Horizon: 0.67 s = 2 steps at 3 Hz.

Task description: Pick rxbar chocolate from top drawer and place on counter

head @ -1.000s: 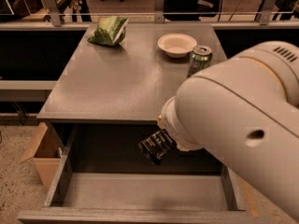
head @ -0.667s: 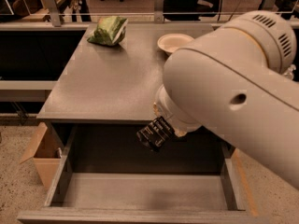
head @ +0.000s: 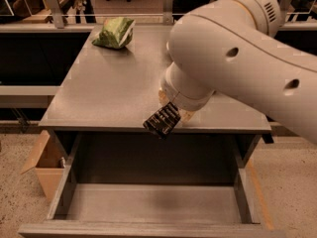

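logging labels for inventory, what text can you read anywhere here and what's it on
rxbar chocolate, held in the gripper at the front edge of the counter: rows of pale lettering, too blurred to read.
green snack bag at the back of the counter: no legible print.
cardboard box left of the top drawer: no text visible.
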{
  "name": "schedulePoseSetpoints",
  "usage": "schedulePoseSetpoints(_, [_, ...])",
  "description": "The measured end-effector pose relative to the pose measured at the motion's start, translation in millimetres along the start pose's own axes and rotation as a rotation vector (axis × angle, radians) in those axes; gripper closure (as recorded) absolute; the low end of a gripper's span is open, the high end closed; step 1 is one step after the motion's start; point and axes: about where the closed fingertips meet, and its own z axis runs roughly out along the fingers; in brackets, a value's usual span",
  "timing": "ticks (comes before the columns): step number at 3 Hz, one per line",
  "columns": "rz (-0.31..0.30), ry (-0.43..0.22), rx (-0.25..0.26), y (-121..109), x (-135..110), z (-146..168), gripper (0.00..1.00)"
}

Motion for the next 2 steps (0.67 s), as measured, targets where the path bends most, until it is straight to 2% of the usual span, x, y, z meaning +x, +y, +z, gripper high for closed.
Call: schedulePoseSetpoints(2, [0.0,-0.069,0.028,-22,18,39,1.0])
